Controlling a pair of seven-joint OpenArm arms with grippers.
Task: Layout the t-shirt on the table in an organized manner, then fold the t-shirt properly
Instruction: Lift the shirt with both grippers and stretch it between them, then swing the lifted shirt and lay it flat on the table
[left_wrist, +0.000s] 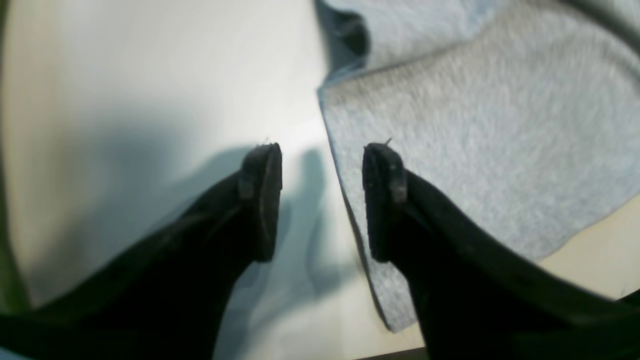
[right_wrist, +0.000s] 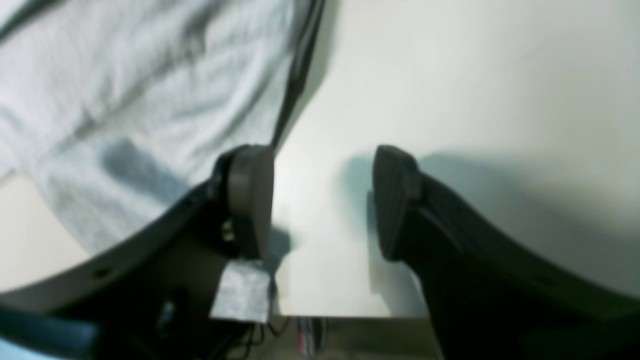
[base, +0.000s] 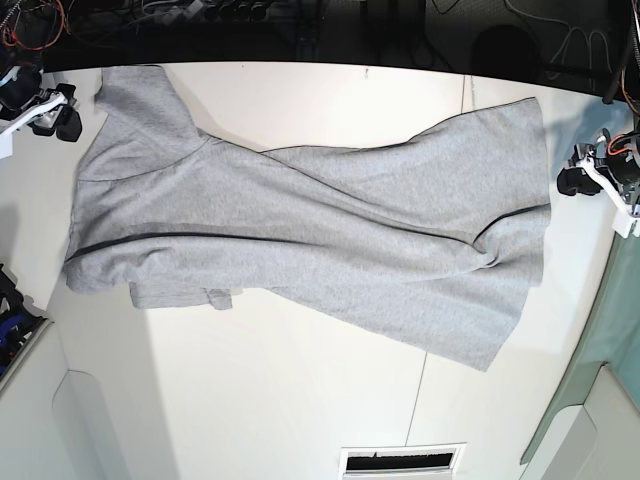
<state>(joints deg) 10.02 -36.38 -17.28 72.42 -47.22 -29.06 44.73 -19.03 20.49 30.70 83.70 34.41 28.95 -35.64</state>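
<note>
Two black fingers (left_wrist: 260, 200) right up close, spread apart over white table (left_wrist: 150, 100), nothing between them.

Belongs to left gripper (left_wrist: 322, 200), jaws part open, sitting just beside the edge of the t-shirt (left_wrist: 475, 125) and not touching it. Same story at the right gripper (right_wrist: 322, 200): jaws apart, empty, grey cloth off to one side (a bit blurry, so hard to say if one finger brushes it). From above, t-shirt (base: 300, 230) stretched long across the table (base: 300, 400), reaching almost from one gripper to the other. Not neat yet: twisted through the middle, one end flipped over, a sleeve bunched at one corner, a small flap poking out along the near edge. No lettering showing. Laying out looks only partly done. Smoothing flat comes next, and all of the folding is left to do.
</note>
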